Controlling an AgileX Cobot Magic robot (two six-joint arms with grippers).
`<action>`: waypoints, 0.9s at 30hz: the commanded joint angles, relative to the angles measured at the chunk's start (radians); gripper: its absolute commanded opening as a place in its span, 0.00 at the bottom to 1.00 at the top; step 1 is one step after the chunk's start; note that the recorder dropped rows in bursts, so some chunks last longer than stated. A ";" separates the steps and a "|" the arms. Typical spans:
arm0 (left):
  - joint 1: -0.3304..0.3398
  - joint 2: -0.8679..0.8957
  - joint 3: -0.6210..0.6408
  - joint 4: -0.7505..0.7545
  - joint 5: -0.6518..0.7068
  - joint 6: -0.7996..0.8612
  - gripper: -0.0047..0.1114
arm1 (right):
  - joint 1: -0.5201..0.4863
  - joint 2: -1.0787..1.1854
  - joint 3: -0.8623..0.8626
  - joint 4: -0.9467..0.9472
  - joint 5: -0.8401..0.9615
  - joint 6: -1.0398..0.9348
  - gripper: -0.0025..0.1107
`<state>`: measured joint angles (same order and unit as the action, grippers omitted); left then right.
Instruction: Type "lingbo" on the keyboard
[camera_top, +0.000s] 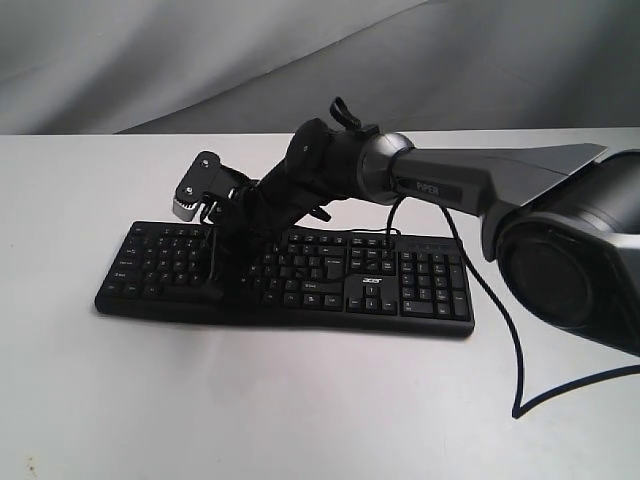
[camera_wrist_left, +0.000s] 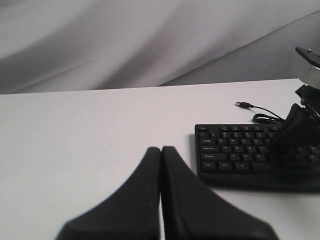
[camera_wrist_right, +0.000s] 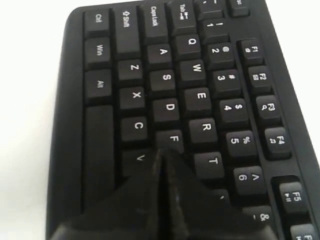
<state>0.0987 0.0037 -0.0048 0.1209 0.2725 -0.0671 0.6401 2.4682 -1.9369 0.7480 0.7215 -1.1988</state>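
The black keyboard (camera_top: 400, 285) lies across the white table, its "acer" logo facing the front edge. My right gripper (camera_top: 213, 291) reaches over from the right side and points down onto the keyboard's left half. In the right wrist view the right gripper (camera_wrist_right: 162, 154) is shut with nothing in it. Its tips sit on the keyboard (camera_wrist_right: 200, 95) right beside the F key (camera_wrist_right: 173, 138) and the V key (camera_wrist_right: 139, 158), hiding the key beneath. My left gripper (camera_wrist_left: 161, 150) is shut and empty, over bare table short of the keyboard (camera_wrist_left: 235, 150). The exterior view does not show the left gripper.
The keyboard's thin black cable (camera_top: 500, 330) lies bunched behind it on the table. Its USB plug (camera_wrist_left: 243, 104) lies loose behind the keyboard. A grey cloth backdrop (camera_top: 200, 60) hangs behind the table. The right arm (camera_wrist_left: 295, 135) covers the middle keys.
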 joint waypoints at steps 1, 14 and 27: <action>0.001 -0.004 0.005 -0.004 -0.007 -0.002 0.04 | 0.011 -0.018 -0.007 -0.031 0.035 0.031 0.02; 0.001 -0.004 0.005 -0.004 -0.007 -0.002 0.04 | 0.011 -0.014 -0.003 -0.074 0.049 0.050 0.02; 0.001 -0.004 0.005 -0.004 -0.007 -0.002 0.04 | 0.011 -0.018 -0.003 -0.094 0.057 0.063 0.02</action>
<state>0.0987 0.0037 -0.0048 0.1209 0.2725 -0.0671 0.6489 2.4573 -1.9369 0.6609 0.7723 -1.1407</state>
